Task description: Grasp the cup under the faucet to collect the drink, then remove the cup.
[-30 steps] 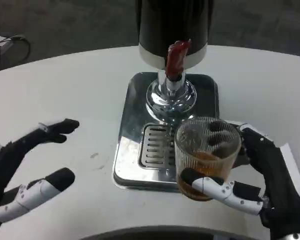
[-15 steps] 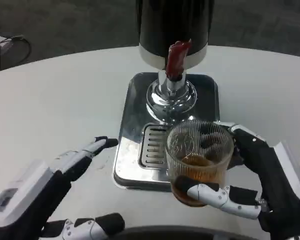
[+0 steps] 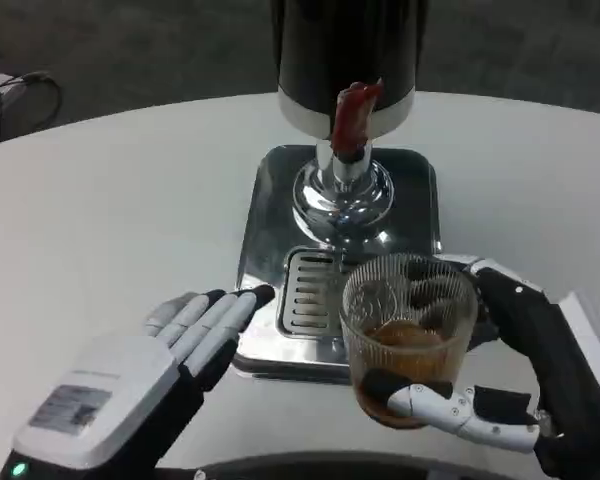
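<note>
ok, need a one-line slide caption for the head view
Right hand holds the ribbed glass cup of amber drink beside the dispenser's drip tray; left hand hovers open nearby.

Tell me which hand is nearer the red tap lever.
Right. The right hand holds the cup in front and to the right of the red tap lever; the left hand sits farther off.

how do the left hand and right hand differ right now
The right hand grips the cup, which has brown drink in it; the left hand holds nothing. The left hand's fingers lie flat and straight, reaching toward the tray; the right hand's curl around the glass. Both are white and black.
</note>
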`<move>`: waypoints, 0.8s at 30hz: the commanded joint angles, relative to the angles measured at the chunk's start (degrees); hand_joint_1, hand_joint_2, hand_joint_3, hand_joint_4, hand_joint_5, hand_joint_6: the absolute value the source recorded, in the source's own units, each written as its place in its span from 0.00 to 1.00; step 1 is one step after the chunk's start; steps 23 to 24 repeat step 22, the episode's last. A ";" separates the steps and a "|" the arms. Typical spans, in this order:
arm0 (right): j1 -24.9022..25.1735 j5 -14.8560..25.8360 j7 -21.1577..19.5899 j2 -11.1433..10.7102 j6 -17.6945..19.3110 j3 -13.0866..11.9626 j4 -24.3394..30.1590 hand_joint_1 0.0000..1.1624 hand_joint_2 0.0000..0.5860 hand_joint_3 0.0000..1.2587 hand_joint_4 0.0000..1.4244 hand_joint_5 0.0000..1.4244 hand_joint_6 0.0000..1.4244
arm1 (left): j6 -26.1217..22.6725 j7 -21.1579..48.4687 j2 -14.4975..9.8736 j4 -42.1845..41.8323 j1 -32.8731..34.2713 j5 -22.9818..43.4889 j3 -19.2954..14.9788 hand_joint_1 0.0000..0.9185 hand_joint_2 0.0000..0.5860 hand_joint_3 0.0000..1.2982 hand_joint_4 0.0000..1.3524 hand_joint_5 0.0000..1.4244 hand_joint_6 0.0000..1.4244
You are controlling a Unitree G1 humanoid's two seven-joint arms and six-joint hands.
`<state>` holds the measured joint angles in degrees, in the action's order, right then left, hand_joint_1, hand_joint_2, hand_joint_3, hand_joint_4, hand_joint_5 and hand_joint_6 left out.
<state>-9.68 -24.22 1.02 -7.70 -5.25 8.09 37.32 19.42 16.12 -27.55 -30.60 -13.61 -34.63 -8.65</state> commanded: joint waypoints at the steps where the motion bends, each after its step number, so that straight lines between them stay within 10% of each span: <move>1: -0.92 1.33 0.30 -0.22 2.95 -0.40 3.04 0.93 0.41 0.70 0.68 0.68 0.44 | -2.89 2.23 -0.53 -3.04 -0.44 -4.70 2.34 0.00 0.11 0.00 0.00 0.00 0.00; 24: -4.31 1.59 0.60 -0.17 3.09 -0.52 6.22 0.93 0.41 0.70 0.68 0.68 0.44 | -7.70 2.05 0.42 -7.42 -4.80 -7.05 3.85 0.00 0.10 0.00 0.00 0.00 0.00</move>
